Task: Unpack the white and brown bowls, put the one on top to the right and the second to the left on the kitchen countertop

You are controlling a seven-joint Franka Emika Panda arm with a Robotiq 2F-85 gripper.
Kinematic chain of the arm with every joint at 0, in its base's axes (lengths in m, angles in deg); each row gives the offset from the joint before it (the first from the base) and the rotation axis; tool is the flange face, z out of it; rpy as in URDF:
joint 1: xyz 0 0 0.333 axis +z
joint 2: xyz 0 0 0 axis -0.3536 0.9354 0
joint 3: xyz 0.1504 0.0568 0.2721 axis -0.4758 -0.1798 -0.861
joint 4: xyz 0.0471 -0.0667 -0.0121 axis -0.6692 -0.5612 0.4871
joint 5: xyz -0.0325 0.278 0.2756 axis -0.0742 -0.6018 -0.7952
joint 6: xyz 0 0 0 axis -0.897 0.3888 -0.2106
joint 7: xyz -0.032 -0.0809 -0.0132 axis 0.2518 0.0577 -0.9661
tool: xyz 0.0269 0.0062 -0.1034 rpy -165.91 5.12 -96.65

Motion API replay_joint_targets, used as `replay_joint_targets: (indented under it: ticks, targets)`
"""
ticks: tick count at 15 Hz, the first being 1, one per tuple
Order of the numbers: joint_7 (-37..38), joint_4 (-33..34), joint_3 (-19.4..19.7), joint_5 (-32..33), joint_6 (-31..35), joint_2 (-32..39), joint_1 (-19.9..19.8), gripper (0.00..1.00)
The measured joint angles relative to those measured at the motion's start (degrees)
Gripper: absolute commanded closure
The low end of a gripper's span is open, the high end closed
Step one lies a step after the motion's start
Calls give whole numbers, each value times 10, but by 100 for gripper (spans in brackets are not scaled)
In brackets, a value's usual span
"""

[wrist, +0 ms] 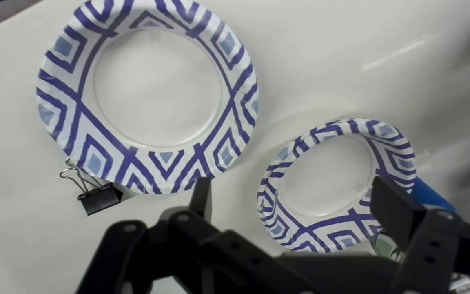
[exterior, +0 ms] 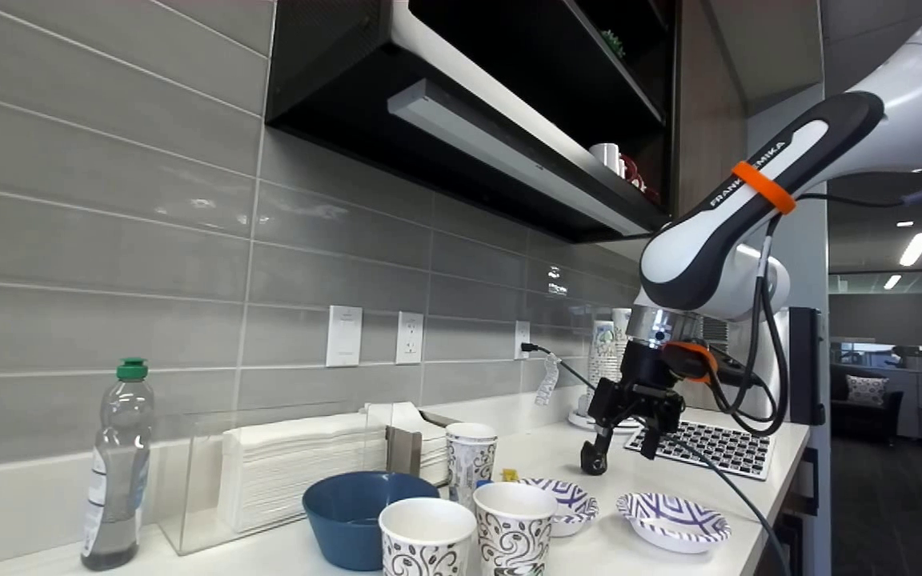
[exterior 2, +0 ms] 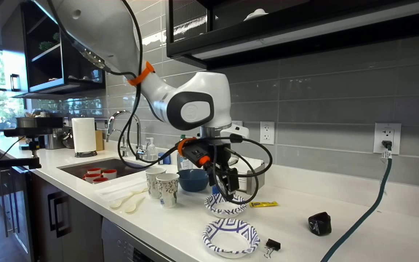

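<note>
Front bowl: you've got it upright on the countertop, nr the front edge; pattern reads purple-blue on wht.
Back bowl: upright on the countertop too, just beside the front bowl, slight gap betw. them, farther in toward the tiled wall.
Gripper: you've got it hanging abv the countertop, fingers pointing down, apart from both bowls.
Jaws: well apart, plain in your wrist view; back bowl shows betw. them, and one fingertip hides a bit of its rim from that angle.
Binder clip: blk, right beside the front bowl; touching or not, you can't tell.
Yellow packet: flat on the countertop, nr the back bowl.
Patterned cups: upright, nr the back bowl, next to the blue bowl.
Napkins: stacked by the tiled wall in an ext. view, green-capped bottle standing just beside.
Cord: plugged into the wall outlet, hanging down over the countertop.
Red-and-white mugs: you can spot 'em in the sink, well apart from the bowls.
</note>
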Motion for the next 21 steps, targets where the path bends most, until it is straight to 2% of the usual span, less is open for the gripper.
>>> replay_joint_targets:
  ticks: [4,19,21]
  targets:
    - [0,35,-2,0,-2,47,4,0]
    - [22,59,-17,-19,3,100,8,0]
    - [28,70,-18,-19,3,111,8,22]
